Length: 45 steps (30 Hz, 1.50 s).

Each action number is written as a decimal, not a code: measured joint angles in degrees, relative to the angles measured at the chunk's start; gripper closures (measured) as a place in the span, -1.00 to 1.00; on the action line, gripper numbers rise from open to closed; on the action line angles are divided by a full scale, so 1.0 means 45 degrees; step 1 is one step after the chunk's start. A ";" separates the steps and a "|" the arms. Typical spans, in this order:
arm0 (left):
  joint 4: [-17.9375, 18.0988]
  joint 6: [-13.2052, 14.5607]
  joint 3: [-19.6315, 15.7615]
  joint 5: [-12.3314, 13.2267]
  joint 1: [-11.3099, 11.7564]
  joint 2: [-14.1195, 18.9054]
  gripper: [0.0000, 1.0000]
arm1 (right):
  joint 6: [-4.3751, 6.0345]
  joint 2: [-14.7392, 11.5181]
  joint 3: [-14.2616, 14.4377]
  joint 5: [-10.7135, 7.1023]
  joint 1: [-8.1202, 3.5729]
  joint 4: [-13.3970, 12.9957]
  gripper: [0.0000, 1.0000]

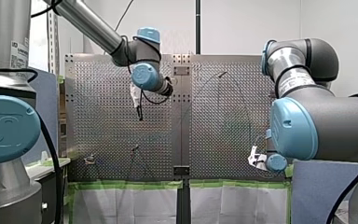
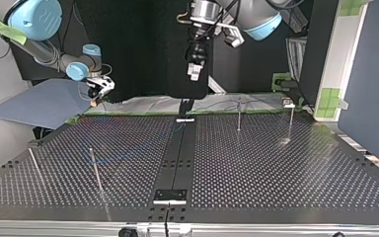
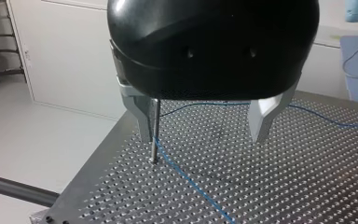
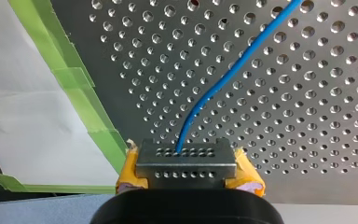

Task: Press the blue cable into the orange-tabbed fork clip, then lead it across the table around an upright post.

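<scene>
In the left wrist view my left gripper (image 3: 203, 137) hangs open above the perforated table, nothing between its metal fingers (image 3: 144, 122). A thin upright post (image 3: 154, 135) stands just beside one finger. The blue cable (image 3: 191, 184) lies on the table, passes the post's foot and runs on behind the gripper. In the right wrist view my right gripper (image 4: 184, 158), with yellow pads, is shut on the blue cable (image 4: 223, 77), which leads away over the plate. In the top view my left gripper (image 2: 193, 71) is high at the middle and my right gripper (image 2: 96, 94) at the far left edge.
Several thin upright posts (image 2: 238, 117) (image 2: 94, 170) stand on the table. A small clip (image 2: 289, 104) sits at the far right corner in the top view. Green tape (image 4: 81, 86) lines the table's edge beside my right gripper. A black strip (image 2: 177, 158) runs down the table's middle.
</scene>
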 joint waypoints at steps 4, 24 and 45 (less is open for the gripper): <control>0.0460 -0.0196 -0.0464 0.0383 0.0093 -0.0003 -1.00 | -0.0002 -0.0014 0.0000 0.0001 0.0008 0.0013 1.00; 0.2965 -0.0557 -0.2963 0.1095 0.0255 -0.0044 -1.00 | -0.0001 -0.0126 -0.0010 0.0000 0.0058 0.0035 1.00; 0.5279 -0.0910 -0.5311 0.1291 0.0382 -0.1512 -1.00 | 0.0239 -0.0325 -0.0110 -0.0095 -0.0174 0.0033 1.00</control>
